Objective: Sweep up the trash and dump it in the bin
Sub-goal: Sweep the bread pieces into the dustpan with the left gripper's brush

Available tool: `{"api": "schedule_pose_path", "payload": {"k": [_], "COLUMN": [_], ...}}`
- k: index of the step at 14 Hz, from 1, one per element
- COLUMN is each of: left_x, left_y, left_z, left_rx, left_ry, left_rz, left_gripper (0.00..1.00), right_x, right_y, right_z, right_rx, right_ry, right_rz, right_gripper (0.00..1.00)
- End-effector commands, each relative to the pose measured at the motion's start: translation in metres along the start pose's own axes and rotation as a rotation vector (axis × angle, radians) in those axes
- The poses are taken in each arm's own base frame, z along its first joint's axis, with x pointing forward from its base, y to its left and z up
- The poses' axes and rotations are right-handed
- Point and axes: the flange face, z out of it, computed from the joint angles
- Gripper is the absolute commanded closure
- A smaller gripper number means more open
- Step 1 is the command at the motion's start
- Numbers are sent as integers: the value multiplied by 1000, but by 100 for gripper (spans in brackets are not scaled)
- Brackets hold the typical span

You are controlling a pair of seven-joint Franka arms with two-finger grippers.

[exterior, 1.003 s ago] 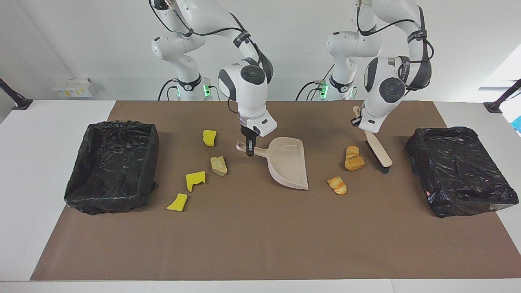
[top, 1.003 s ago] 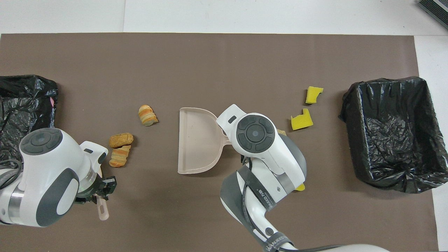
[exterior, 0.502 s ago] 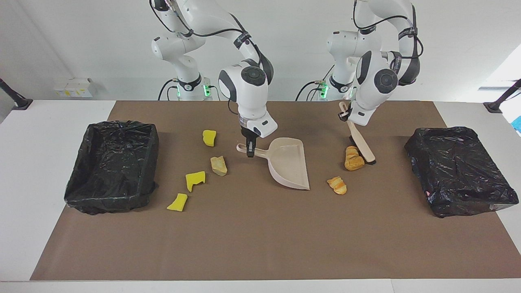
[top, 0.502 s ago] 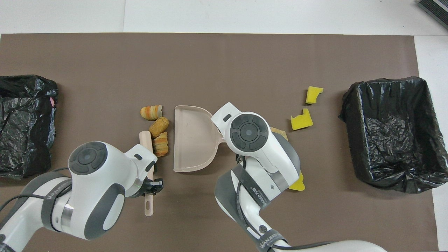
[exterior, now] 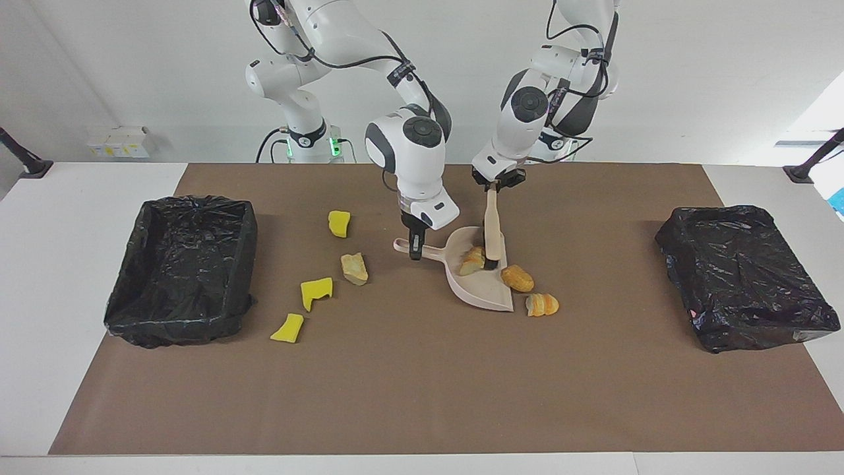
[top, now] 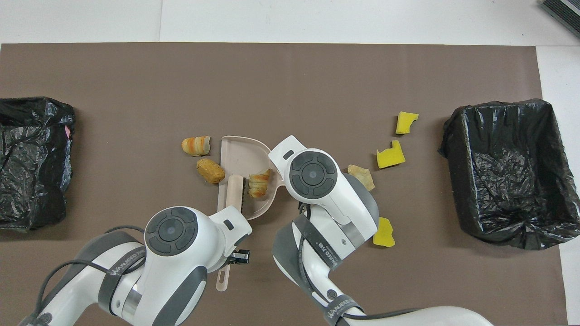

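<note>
At the centre of the facing view, the brush (exterior: 491,227) has swung in from the left arm's end of the bench, and its dark bristles now stand inside the dustpan (exterior: 481,290). Half a second ago all three bread lumps lay outside the pan's open edge. Now one bread lump (exterior: 471,260) sits in the pan right beside the bristles. A second lump (exterior: 517,278) has slid up to the lip, just outside it, and I cannot tell whether it touches. The third lump (exterior: 542,304) lies on the mat a little lower in the frame, close to the pan's corner. So this stroke caught one of three, and I judge another pass is needed before any dumping.

The left tool (exterior: 499,181) is pinching the brush handle near its top. The right tool (exterior: 415,247) is clamped on the dustpan handle, holding the pan flat.

The four remaining scraps, all untouched, lie between the pan and the bin (exterior: 181,264) at the right arm's end:
- three yellow sponge chunks (exterior: 316,292)
- a tan lump (exterior: 354,268)

The other bin (exterior: 745,277) stands at the left arm's end.
</note>
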Motion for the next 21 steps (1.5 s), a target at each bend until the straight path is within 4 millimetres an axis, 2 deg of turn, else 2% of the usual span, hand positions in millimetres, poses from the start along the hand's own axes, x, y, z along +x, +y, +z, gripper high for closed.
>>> {"api": "schedule_pose_path", "payload": {"k": [1, 2, 3, 4, 5, 7, 11, 13, 14, 15, 16, 18, 19, 21], "left_x": [18, 21, 30, 37, 45, 64, 110, 123, 131, 140, 140, 120, 111, 101], "left_y": [-2, -12, -32, -43, -58, -100, -169, -211, -226, -231, -230, -224, -216, -177], "left_z": [-31, -45, -57, -64, -64, -68, -55, -64, -63, -50, -41, -28, -22, -15], "left_rx": [-36, -31, -34, -31, -12, 63, 148, 168, 175, 169, 164, 150, 143, 134], "left_ry": [20, 11, -10, -14, 3, 27, 56, 61, 52, 30, 7, -74, -93, -86], "left_rz": [11, 2, -4, 37, 75, 193, 239, 308, 345, 353, 355, 365, 371, 407], "left_gripper": [100, 100, 100, 100, 100, 100, 100, 100, 100, 100, 100, 100, 100, 100], "right_x": [8, 7, 7, 6, 4, 0, -2, -4, -4, -3, -3, -4, -6, -8], "right_y": [3, 3, 3, 2, 2, 2, 2, 1, 1, 1, 1, 1, 2, 4], "right_z": [5, 5, 4, 3, -1, -4, -5, -7, -7, -7, -7, -5, -3, -2], "right_rx": [-5, -2, -1, 0, 0, 6, -1, -5, -5, -4, -6, -8, -11, -13], "right_ry": [14, 11, 10, 8, 6, -15, -33, -51, -51, -50, -49, -48, -45, -40], "right_rz": [34, 34, 37, 54, 63, 61, 49, 40, 40, 38, 38, 23, 22, -8], "right_gripper": [100, 100, 100, 100, 100, 100, 100, 100, 100, 100, 100, 100, 100, 100]}}
